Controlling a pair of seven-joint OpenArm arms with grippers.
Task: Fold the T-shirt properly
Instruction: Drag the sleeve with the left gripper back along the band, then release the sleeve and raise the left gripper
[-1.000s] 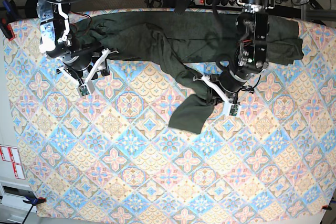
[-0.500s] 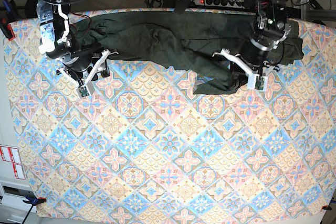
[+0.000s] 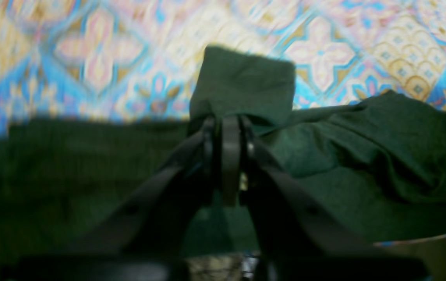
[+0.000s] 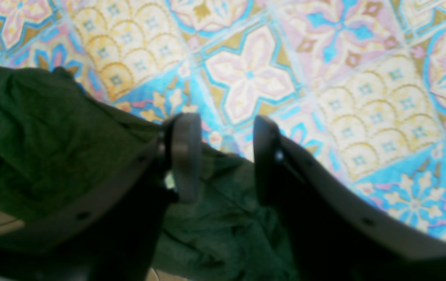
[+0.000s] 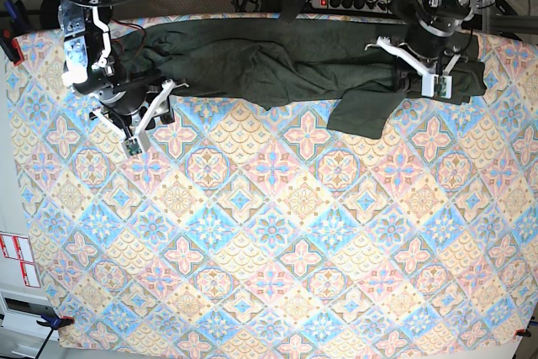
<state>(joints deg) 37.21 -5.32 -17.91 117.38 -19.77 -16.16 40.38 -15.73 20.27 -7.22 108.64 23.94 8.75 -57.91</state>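
The left gripper [image 5: 402, 80] is clenched on a fold of the T-shirt [image 5: 252, 60], whose sleeve end [image 3: 246, 84] sticks up just beyond its fingertips. The right gripper [image 4: 225, 156] stands released, jaws apart, hovering over the shirt's edge. The garment stretches between both across the patterned tablecloth [image 5: 269, 241].

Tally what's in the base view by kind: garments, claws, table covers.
T-shirt: 1
Claws: 2, left claw shut on the T-shirt, right claw open
Patterned tablecloth: 1
Total: 4
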